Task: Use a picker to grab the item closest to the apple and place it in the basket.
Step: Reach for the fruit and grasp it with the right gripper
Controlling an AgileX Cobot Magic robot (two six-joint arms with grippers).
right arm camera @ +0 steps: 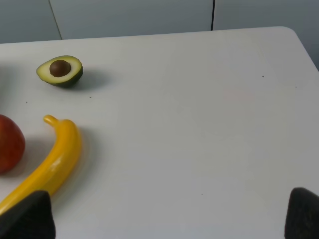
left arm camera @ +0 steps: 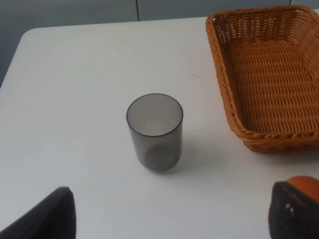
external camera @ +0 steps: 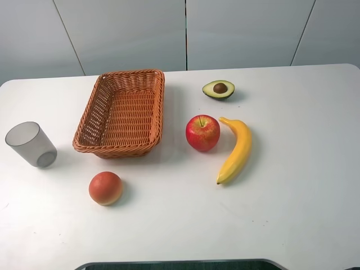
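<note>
A red apple [external camera: 202, 133] stands mid-table, and a yellow banana [external camera: 236, 151] lies right beside it on its right, almost touching. Farther back is a halved avocado [external camera: 219, 89]. The woven basket [external camera: 133, 73] sits left of the apple with nothing in it. Neither gripper shows in the high view. In the left wrist view my left gripper [left arm camera: 169, 219] is open, its dark fingertips [left arm camera: 50, 216] wide apart above bare table. My right gripper [right arm camera: 169, 219] is open too, hanging near the banana [right arm camera: 55, 159], the apple [right arm camera: 10, 144] and the avocado [right arm camera: 60, 70].
A grey translucent cup [external camera: 31, 144] stands upright at the far left, in front of the left gripper [left arm camera: 155, 131]. An orange fruit [external camera: 105, 188] lies in front of the basket, by one left fingertip [left arm camera: 305, 183]. Bare white table stretches to the right.
</note>
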